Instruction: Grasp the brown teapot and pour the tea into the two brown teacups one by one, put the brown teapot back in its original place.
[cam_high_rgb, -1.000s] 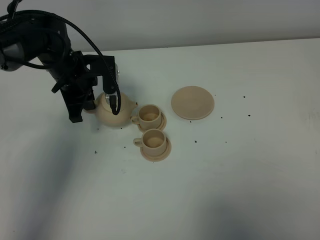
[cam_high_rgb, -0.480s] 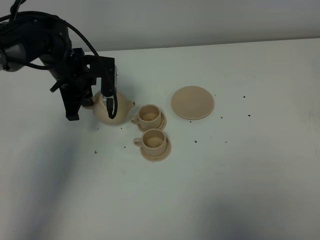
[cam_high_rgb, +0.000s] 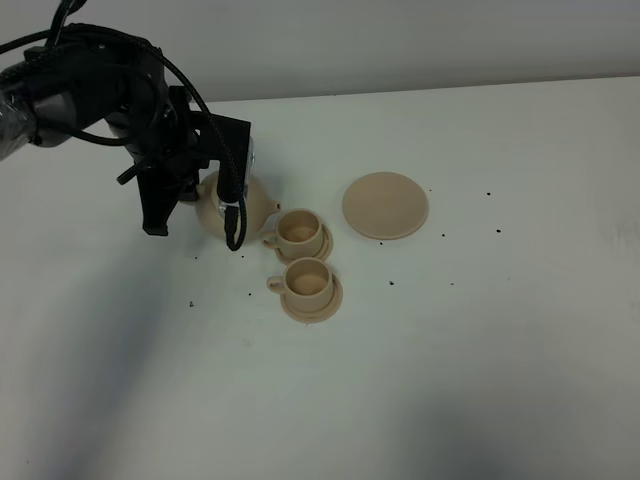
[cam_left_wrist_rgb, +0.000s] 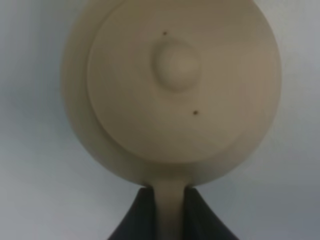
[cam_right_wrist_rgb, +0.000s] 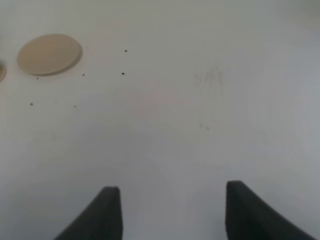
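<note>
Bench (cam_high_rgb: 500, 350) is mostly bare, with most of the crockery left of centre. Left arm (cam_high_rgb: 90, 85) is at the far left carrying the teapot (cam_high_rgb: 256, 205). The teapot looks lifted clear of the bench, though I can't be sure. It's just left of the far cup (cam_high_rgb: 300, 232) and well apart from the big saucer (cam_high_rgb: 385, 205) it has to end up on. Near cup (cam_high_rgb: 308, 282) sits just in front of the far one, their saucers almost touching.

Left fingers (cam_left_wrist_rgb: 140, 220) are clamped on the handle (cam_left_wrist_rgb: 169, 210), one each side. Lid (cam_left_wrist_rgb: 175, 115) is on, with its knob (cam_left_wrist_rgb: 176, 62) facing the wrist camera. Right fingers (cam_right_wrist_rgb: 107, 215) are spread wide and hold nothing, over bare bench with the big saucer well apart from them.

My read is that the step in hand is the first pour, into the far cup. Spout (cam_high_rgb: 271, 209) is just beside that cup's rim, not over it yet. To do it well:
- Get the spout tip over the cup's middle before tilting, not during.
- Roll the wrist slowly. The grip is on a thin loop, so the teapot could swing in the fingers if jerked.
- The lid may be loose, so keep the tilt shallow.
- Keep the teapot body above the cup's handle, which points towards it.
- The cups are close together, so level out and lift before moving to the near cup.
</note>
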